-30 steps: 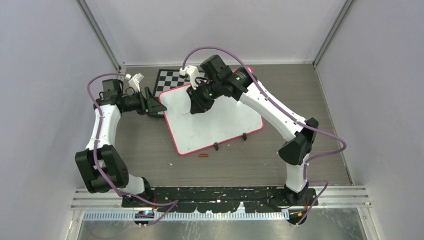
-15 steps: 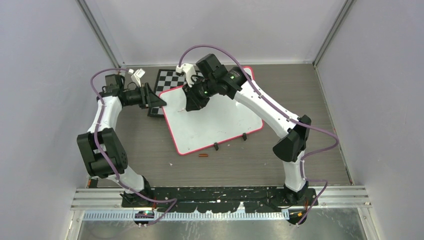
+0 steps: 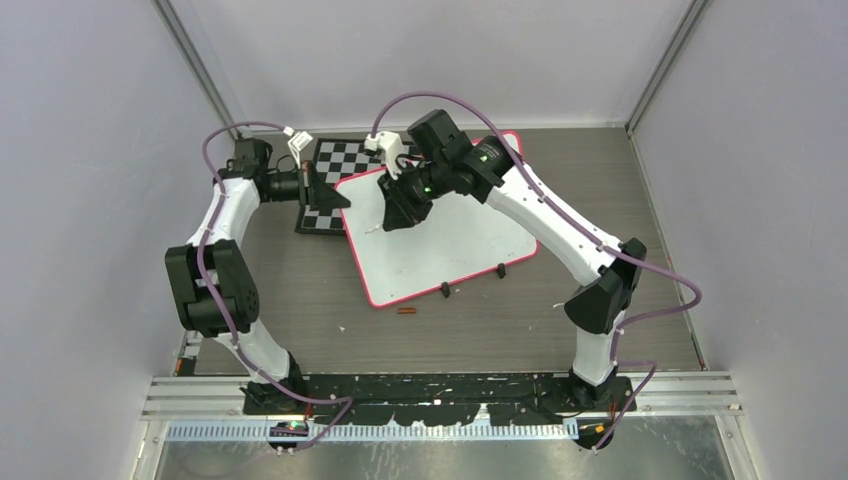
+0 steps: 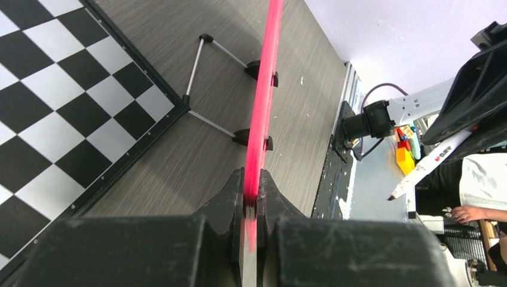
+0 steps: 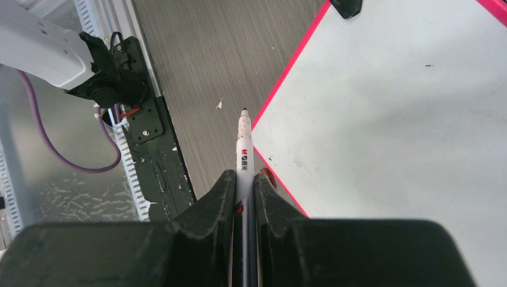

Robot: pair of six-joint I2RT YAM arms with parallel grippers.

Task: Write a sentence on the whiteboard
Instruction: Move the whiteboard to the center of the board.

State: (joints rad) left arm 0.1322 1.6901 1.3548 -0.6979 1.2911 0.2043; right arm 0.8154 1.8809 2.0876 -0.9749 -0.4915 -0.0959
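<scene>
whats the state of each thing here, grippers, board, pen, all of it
left gripper: shut on the whiteboard's pink rim
right gripper: shut on the marker
whiteboard: blank, no writing visible, clamped at one edge
marker: uncapped, tip over the board's white face, inside the rim
checkerboard: lying flat on the table

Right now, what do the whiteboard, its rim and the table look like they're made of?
The whiteboard shows a smooth white face with faint sheen and a few dark specks: likely coated board or plastic. Its rim is thin, uniformly bright red-pink, probably moulded plastic. The table is matte grey-brown with fine straight grain, perhaps wood-look laminate.
</scene>
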